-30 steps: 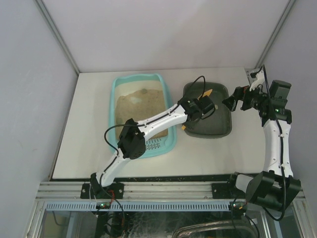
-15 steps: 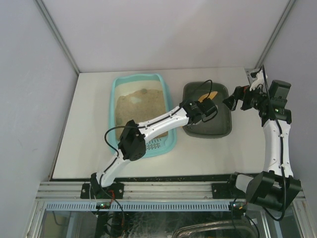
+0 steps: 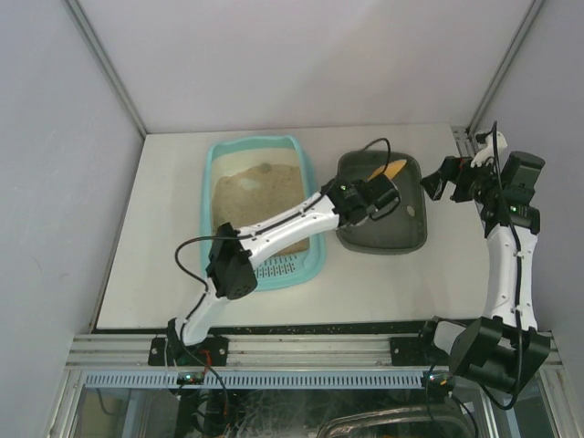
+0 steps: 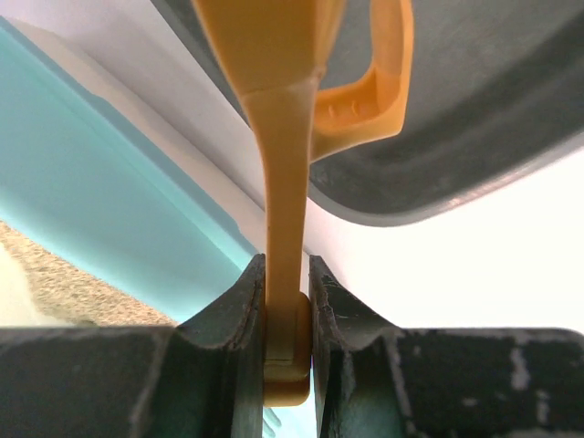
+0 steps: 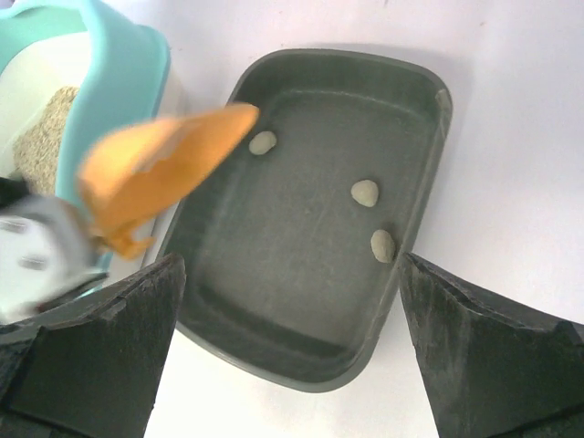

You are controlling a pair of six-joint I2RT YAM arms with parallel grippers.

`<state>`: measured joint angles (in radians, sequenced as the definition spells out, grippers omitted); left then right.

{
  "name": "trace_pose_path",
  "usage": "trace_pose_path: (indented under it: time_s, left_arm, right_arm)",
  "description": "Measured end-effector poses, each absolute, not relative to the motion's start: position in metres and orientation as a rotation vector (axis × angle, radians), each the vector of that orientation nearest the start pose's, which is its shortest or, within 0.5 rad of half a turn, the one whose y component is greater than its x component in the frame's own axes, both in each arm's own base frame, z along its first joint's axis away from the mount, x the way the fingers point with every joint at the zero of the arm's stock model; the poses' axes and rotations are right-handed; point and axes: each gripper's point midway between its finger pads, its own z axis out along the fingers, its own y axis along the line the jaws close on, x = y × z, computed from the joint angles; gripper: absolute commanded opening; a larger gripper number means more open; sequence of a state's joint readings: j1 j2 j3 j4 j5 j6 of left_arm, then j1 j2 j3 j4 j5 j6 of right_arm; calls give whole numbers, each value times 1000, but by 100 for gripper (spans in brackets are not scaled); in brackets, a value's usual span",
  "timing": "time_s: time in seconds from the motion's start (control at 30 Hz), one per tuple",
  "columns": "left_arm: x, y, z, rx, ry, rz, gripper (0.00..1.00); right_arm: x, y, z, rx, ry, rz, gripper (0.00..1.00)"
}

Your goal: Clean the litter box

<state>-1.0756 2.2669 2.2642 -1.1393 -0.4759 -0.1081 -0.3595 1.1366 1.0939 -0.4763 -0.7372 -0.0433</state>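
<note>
Sand [image 3: 258,194] lies in the litter box [image 3: 251,140], left of centre on the table [image 3: 155,237], with the grate [image 3: 278,267] at its near end. A thin strip of table parts it from the tray [image 3: 383,239] on its right. Only the right wrist view shows three clumps [image 5: 365,192] there. The left gripper [image 4: 286,301] pinches the scoop [image 4: 285,219] by its handle. The right gripper [image 3: 436,180] hangs wide open beside the tray's right rim.

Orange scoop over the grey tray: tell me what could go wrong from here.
1. The left gripper holds the orange scoop only by the end of its thin handle, so the scoop might twist or slip.
2. The scoop hangs over the grey tray, near its rim; leftover grains could drop on the table.
3. The open right gripper hovers close to the tray and might get bumped.
</note>
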Motion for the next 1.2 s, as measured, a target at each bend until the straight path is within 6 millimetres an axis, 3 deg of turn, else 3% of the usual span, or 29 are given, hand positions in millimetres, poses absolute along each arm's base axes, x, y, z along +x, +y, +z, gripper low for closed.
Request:
trace_pose_path:
  time_s: [0.1, 0.2, 0.27, 0.33, 0.4, 0.43, 0.5, 0.6, 0.67, 0.73, 0.9, 1.07, 1.2]
  left_arm:
    - [298, -398, 181, 958, 2326, 4, 0]
    - [303, -377, 232, 768, 2351, -248, 0]
    - [313, -346, 268, 583, 2368, -449, 0]
    - [329, -297, 294, 357, 2379, -586, 0]
    - [343, -250, 300, 160, 2401, -624, 0]
    - [345, -232, 295, 89, 2424, -635, 0]
    - [336, -218, 273, 10, 2498, -692, 0]
    - [305, -218, 213, -81, 2689, -828, 0]
    - [286, -220, 177, -157, 2809, -908, 0]
    - [274, -219, 158, -229, 2887, -963, 0]
    - [281, -218, 152, -319, 2903, -1073, 0]
    - [298, -228, 143, -409, 2893, -1231, 0]
    - [306, -241, 118, -498, 2953, -1353, 0]
  right_arm:
    - [337, -8, 263, -82, 1978, 495, 100]
    - [340, -5, 261, -79, 1981, 531, 100]
    - [342, 7, 255, -107, 1995, 572, 100]
    - [344, 33, 247, -181, 2024, 623, 100]
    - [342, 70, 238, -289, 2056, 683, 100]
    - [341, 90, 233, -355, 2080, 707, 100]
    - [341, 129, 222, -482, 2119, 752, 100]
    - [344, 173, 202, -620, 2179, 806, 100]
    - [344, 188, 183, -663, 2228, 818, 100]
    - [339, 197, 163, -693, 2292, 817, 100]
    - [327, 211, 136, -762, 2371, 809, 100]
    - [327, 224, 131, -820, 2390, 818, 100]
    - [335, 233, 128, -836, 2399, 846, 100]
